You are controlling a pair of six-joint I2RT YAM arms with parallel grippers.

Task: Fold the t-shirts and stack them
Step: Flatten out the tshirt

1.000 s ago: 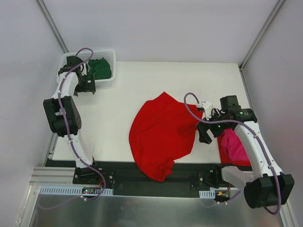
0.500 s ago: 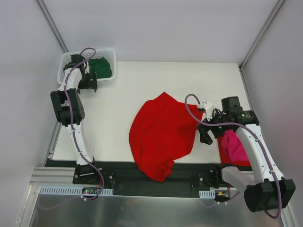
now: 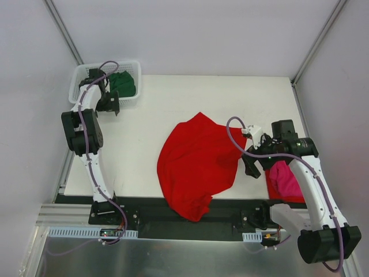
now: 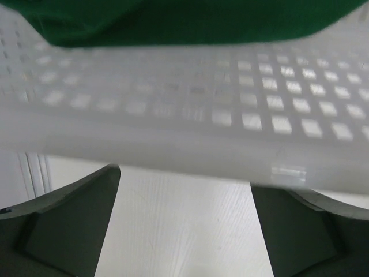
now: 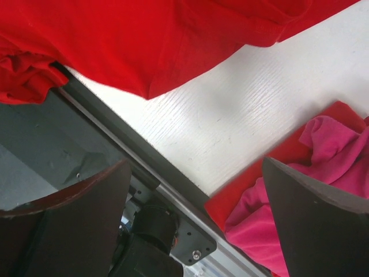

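With its left tool point(image 4: 184, 179) spread just outside the basket point(image 4: 230, 115), it might snag lattice rather than the green t-shirt point(image 4: 173, 23); the right tool point(image 5: 196, 164) hangs spread and empty.

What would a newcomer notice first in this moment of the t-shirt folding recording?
The bright red t-shirt, rumpled across the middle of the white table, its near edge hanging over the front rail. Then the dark green t-shirt in the white basket at the far left corner, with the open left pincer by the basket's wall, and the magenta t-shirt at the near right.
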